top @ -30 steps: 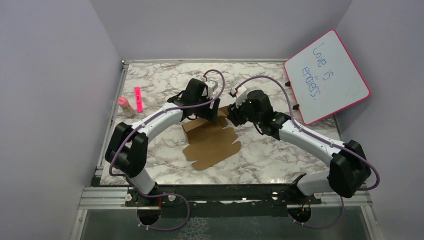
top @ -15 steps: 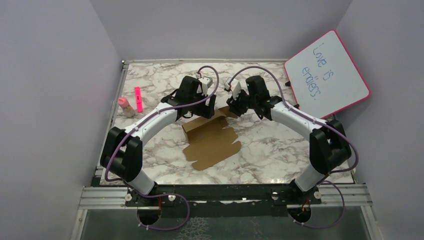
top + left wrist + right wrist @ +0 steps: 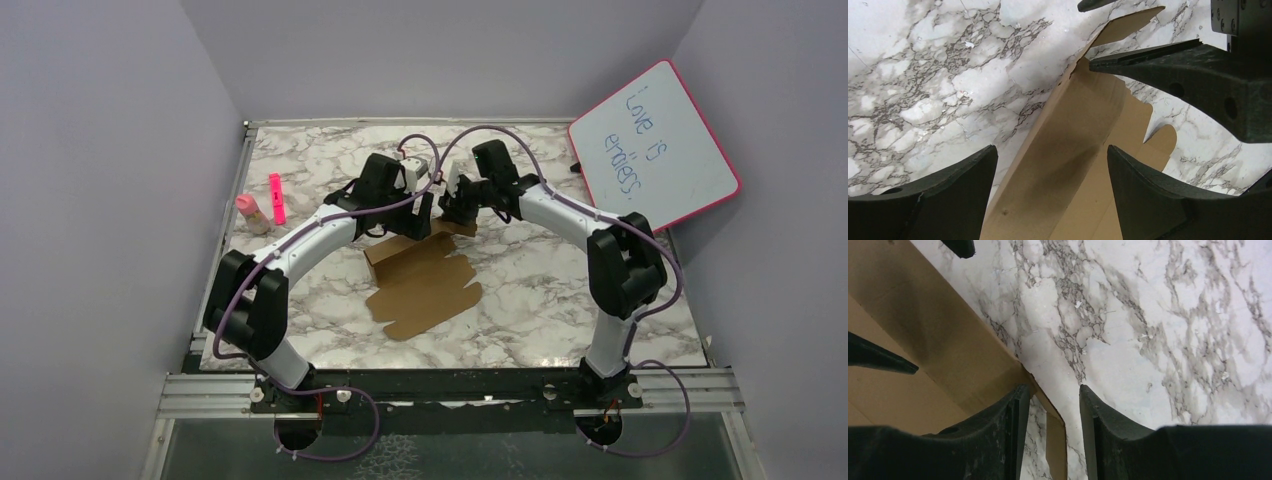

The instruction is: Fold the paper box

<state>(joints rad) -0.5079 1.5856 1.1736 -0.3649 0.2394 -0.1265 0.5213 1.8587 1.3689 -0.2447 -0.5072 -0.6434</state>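
Here, in the top view, the table (image 3: 560, 290) carries the box (image 3: 425, 285) at frame centre: a mostly flat brown sheet whose far panel (image 3: 1073, 125) appears lifted. I judge it light and thin, stiff only within panels, apt to slide and to crush under a hard pinch, so I would hold beside a crease. The left gripper (image 3: 1050, 150) is spread wide and straddles that panel. The right gripper (image 3: 1050, 387), jaws partly apart, brackets the corner tab (image 3: 1055, 435) without clamping it.

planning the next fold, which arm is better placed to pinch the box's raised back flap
Left, likely. The left claw is open and straddles the raised flap of the box, one finger on each side. The right claw sits only at the flap's end corner, over a small tab.
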